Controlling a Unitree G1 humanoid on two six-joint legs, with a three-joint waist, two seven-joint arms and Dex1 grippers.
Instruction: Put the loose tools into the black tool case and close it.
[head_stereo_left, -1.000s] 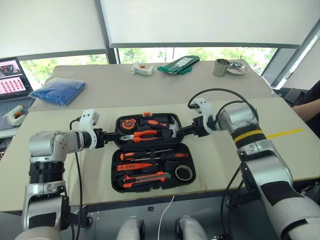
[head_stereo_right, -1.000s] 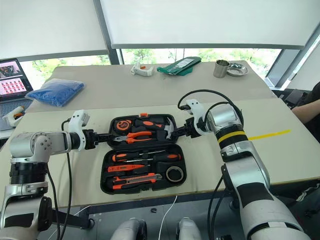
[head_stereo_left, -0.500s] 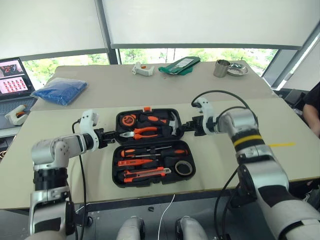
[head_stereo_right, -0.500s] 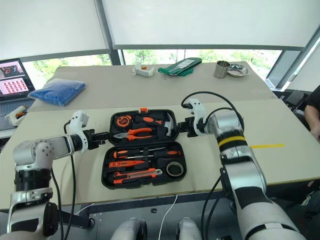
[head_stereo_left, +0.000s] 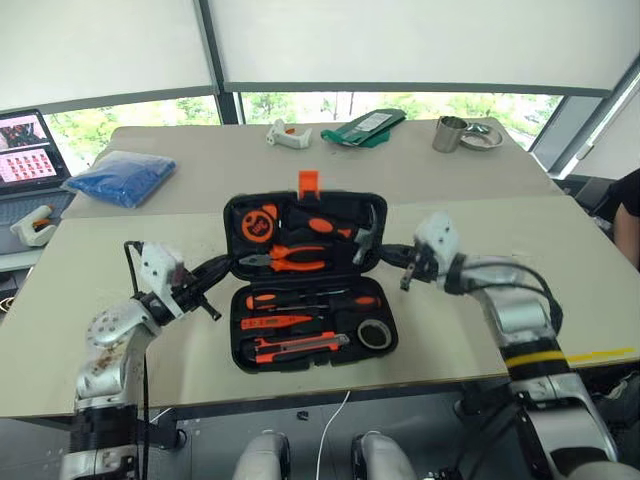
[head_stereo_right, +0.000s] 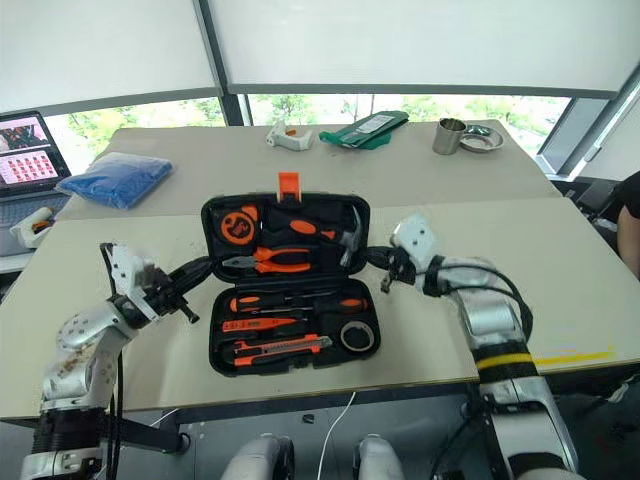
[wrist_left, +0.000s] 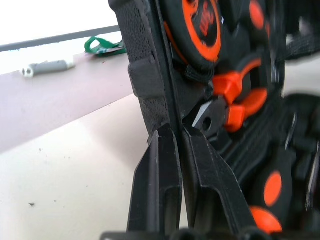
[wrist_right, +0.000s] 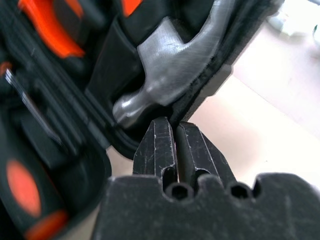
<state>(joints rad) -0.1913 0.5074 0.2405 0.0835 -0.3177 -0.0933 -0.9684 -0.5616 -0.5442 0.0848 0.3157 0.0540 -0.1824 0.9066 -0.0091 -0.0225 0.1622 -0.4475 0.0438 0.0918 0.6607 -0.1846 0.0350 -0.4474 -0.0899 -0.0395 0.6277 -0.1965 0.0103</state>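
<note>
- Black tool case (head_stereo_left: 312, 283) lies on the beige surface (head_stereo_left: 120, 300), lid half tilted up off the surface, base flat; orange latch (head_stereo_left: 309, 183) sticks up at lid's far edge.
- Left claw (wrist_left: 176, 165): fingers pinched shut on the lid's left rim; seen in head view at case's left side (head_stereo_left: 205, 290).
- Right claw (wrist_right: 176, 150): fingers pinched shut on the lid's right rim, just beside the hammer head (wrist_right: 175, 60); head view shows it at case's right side (head_stereo_left: 403, 266).
- Loose tools all sit in the base: two screwdrivers (head_stereo_left: 310, 298) along the row nearest the hinge, slim tester pen (head_stereo_left: 275, 322) under them, utility knife (head_stereo_left: 300, 347) along the front row, tape roll (head_stereo_left: 373, 335) in the front right corner.
- Lid holds tape measure (head_stereo_left: 261, 224) at left, pliers (head_stereo_left: 288, 259) in mid, hammer at right.
- Behind case, far part of surface: blue cloth bundle (head_stereo_left: 120, 178) to the left, white object (head_stereo_left: 287, 134), green pouch (head_stereo_left: 364, 126), metal cup (head_stereo_left: 448, 133) to the right.
- Laptop (head_stereo_left: 22, 158) well left of case.
</note>
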